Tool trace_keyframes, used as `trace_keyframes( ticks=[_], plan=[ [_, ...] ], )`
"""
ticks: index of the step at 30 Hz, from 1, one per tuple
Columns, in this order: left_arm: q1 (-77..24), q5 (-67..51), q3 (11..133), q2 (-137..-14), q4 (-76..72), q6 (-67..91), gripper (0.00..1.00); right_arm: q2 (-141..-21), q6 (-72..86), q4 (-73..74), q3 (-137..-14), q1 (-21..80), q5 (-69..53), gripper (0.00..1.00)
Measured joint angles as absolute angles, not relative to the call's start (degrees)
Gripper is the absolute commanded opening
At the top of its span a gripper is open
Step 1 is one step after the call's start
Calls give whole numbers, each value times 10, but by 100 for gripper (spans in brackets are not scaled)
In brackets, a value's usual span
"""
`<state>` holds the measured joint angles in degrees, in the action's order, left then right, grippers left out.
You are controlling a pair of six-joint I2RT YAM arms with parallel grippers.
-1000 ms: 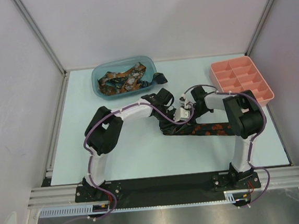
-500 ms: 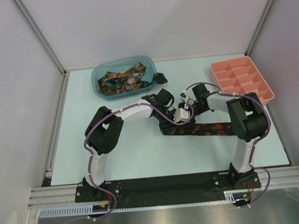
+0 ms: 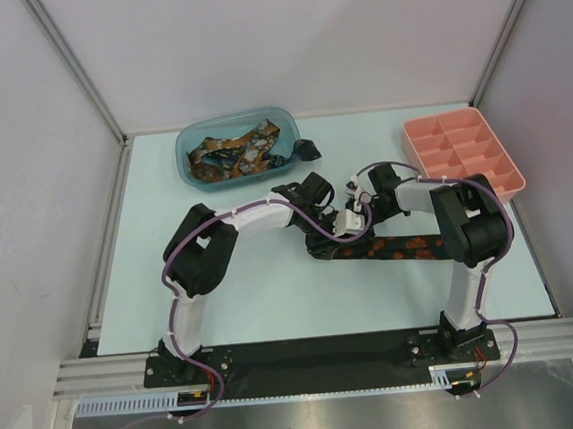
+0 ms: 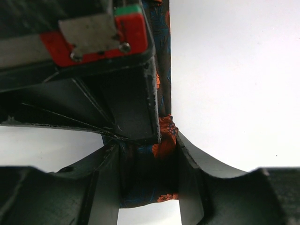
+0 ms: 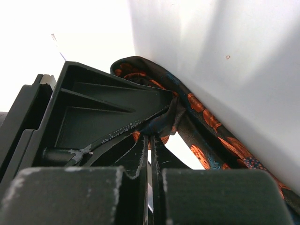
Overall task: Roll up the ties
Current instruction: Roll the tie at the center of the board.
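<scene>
Tie (image 3: 402, 249) lies across the middle of the desk (image 3: 263, 292). Left end effector (image 4: 148, 157) pinches its folded left end, and right end effector (image 5: 151, 140) is pressed together on a fold just beside. We'd roll tight, edges aligned, with even tension.

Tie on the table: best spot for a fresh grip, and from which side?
Probably the tie's flat, stretched tail, right of the left gripper and right gripper pinching its bunched end. Come from above, jaws across the narrow width.
</scene>
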<state>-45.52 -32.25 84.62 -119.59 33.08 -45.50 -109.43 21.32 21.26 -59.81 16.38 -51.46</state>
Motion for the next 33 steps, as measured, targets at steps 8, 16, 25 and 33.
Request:
trace_keyframes(
  ticks=[8,16,25,33],
  plan=[
    [-455,-322,846,-1196,330,-455,44,-1094,202,217,-598,163,-502,45],
    [-455,-322,846,-1196,331,-455,46,-1094,211,208,-598,169,-500,7],
    [-446,-350,822,-1180,322,-446,82,-1097,189,223,-602,156,-502,0],
    [-415,-363,748,-1131,256,-416,84,-1110,147,268,-616,139,-495,0]
  ],
)
